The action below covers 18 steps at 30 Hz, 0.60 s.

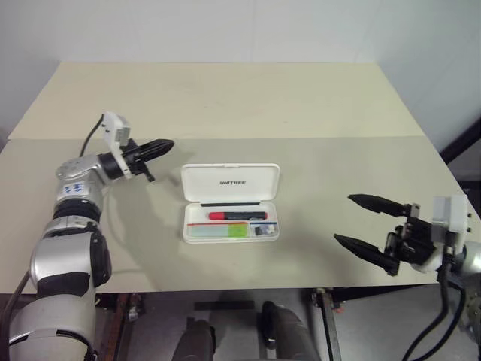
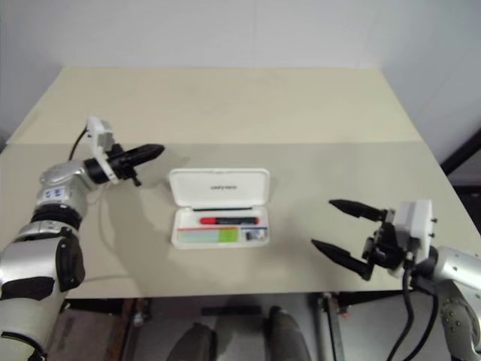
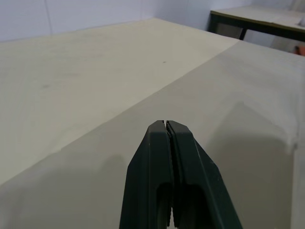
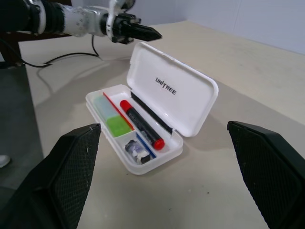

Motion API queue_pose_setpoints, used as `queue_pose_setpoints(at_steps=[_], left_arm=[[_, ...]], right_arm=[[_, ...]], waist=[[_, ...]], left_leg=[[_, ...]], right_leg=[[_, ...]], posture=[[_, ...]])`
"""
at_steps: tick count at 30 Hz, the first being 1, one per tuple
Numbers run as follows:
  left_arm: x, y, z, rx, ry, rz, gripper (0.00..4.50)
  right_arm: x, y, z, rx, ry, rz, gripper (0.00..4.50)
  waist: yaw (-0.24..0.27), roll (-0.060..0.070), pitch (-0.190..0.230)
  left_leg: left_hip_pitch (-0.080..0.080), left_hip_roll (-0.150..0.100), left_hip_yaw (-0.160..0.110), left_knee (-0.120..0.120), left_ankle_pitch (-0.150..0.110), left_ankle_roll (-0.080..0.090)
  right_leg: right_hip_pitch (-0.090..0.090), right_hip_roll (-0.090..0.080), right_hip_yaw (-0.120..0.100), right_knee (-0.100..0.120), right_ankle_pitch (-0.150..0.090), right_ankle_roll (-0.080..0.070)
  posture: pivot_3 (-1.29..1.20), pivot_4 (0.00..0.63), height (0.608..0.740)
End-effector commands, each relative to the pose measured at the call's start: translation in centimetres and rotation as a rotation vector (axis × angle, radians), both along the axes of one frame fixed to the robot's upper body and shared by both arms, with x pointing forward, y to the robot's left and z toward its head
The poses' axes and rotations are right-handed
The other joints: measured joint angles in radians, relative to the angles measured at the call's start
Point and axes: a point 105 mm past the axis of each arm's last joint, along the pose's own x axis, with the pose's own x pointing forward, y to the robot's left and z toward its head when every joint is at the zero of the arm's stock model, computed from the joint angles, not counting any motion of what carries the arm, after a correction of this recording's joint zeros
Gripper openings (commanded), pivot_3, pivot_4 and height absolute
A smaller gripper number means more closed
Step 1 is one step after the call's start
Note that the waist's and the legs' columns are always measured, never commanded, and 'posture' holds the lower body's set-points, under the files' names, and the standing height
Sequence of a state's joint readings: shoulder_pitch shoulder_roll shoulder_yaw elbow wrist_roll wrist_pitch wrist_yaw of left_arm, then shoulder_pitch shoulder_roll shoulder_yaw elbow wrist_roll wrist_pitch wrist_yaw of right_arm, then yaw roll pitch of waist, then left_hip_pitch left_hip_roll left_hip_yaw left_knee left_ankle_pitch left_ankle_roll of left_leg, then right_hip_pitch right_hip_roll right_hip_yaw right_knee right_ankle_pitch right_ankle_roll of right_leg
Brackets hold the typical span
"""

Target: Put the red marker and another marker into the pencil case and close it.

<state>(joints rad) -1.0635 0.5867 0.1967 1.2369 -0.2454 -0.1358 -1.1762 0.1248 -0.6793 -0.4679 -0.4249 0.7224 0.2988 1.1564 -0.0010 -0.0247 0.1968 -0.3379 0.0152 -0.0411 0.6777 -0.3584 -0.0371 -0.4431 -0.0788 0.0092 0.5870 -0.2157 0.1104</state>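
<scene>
One marker is being seen already inside the pencil case (image 1: 231,203), which is lying open near the middle of the table (image 1: 225,105) with its lid raised toward the far side: the red marker (image 1: 237,216) is lying along the back of the tray and a small green block is lying in the front compartment just beside it. The step in hand is therefore being judged as the closing of the lid. The left end effector (image 1: 164,145) is being held just beside the lid's upper left corner, apart from it, with its fingers pressed together and nothing gripped; the right end effector (image 1: 364,223) is being held well apart from the case on the other side, spread wide and empty. The next move is being judged to call for a push on the lid from behind, so that it is tipped forward onto the tray. A small dark object in the tray's right-hand compartment is being left unidentified, and the hinge is being hidden by the lid
</scene>
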Motion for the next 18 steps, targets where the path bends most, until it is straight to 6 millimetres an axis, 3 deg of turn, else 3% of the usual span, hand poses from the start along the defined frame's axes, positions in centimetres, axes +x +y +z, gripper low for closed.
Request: queue_pose_setpoints(at_steps=[1, 7, 11, 18], left_arm=[[0.4, -0.9, 0.8, -0.011, 0.011, -0.022, 0.03], [0.3, -2.8, 1.4, -0.050, 0.012, -0.110, 0.03], [0.1, -4.2, 1.9, -0.059, -0.009, -0.177, 0.03], [-0.1, -5.3, 1.4, -0.044, 0.014, -0.228, 0.03]], right_arm=[[-0.9, -1.4, 0.6, 0.006, -0.030, -0.013, 4.50], [-0.6, -3.1, -1.5, -0.061, -0.018, -0.050, 4.50], [1.4, -4.5, -0.8, 0.034, -0.060, -0.131, 4.50], [2.7, -4.1, -1.2, -0.053, -0.126, -0.006, 4.50]], waist=[[0.001, 0.000, 0.000], [-0.001, 0.000, 0.000], [-0.004, 0.000, 0.000], [-0.005, 0.000, 0.000]], left_leg=[[0.000, 0.000, 0.000, 0.001, 0.000, 0.000], [0.003, -0.001, 0.000, 0.003, 0.000, 0.000], [0.003, -0.001, 0.001, 0.004, 0.000, 0.000], [0.004, -0.001, -0.001, 0.004, 0.000, 0.000]], right_leg=[[0.000, 0.000, 0.000, 0.000, 0.000, 0.000], [0.006, 0.000, 0.002, -0.001, 0.001, 0.002], [0.009, 0.000, 0.004, -0.002, 0.002, 0.003], [0.010, 0.000, 0.003, -0.003, 0.003, 0.004]], posture=[[0.00, 0.150, 0.740], [0.00, 0.150, 0.740], [0.00, 0.150, 0.740], [0.00, 0.150, 0.740]])
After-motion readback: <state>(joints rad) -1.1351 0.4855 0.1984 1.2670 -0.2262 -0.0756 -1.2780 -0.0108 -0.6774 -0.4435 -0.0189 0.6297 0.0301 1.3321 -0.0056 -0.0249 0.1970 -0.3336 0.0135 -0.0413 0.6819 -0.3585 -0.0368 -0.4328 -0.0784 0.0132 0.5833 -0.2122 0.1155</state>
